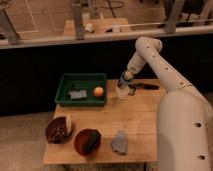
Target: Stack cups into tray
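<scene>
Wooden table (115, 120) carries the tray (81, 90) at ten o'clock, with a cup (121, 92) just beside its right wall. The gripper (124, 82) is set over that cup; whether it is gripped cannot be told. The grasp step comes first, and a lift leftward over the wall is called for after it.

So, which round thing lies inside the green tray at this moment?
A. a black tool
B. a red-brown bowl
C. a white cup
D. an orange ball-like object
D: an orange round object rests in the green tray beside a grey item, while the gripper is over a pale cup on the table just right of the tray.
</scene>
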`<state>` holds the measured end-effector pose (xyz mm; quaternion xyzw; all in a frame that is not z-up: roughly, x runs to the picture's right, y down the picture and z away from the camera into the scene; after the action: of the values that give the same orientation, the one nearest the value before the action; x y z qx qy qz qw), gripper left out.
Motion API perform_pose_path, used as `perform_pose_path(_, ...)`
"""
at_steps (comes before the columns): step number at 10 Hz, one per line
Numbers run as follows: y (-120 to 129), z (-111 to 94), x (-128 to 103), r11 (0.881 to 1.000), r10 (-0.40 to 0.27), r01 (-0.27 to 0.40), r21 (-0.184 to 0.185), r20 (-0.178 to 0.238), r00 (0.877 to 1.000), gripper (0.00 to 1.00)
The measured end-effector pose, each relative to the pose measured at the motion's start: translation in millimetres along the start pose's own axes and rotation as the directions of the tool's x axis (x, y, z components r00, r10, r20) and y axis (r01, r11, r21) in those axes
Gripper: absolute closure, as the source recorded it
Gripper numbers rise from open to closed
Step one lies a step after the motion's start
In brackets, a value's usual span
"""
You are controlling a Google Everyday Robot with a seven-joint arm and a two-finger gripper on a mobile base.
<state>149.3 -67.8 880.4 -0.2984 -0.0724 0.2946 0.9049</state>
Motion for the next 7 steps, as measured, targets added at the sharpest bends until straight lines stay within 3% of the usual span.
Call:
perform_pose_path(3, -2.6, -2.2, -5.1, 1.0, -0.03, 0.03, 0.005, -0.004, 1.0, 0.2)
perform_pose_path(7, -0.9, 1.5, -3.2, 0.998, -0.055, 0.054, -0.043, -0.019, 0.998, 0.2)
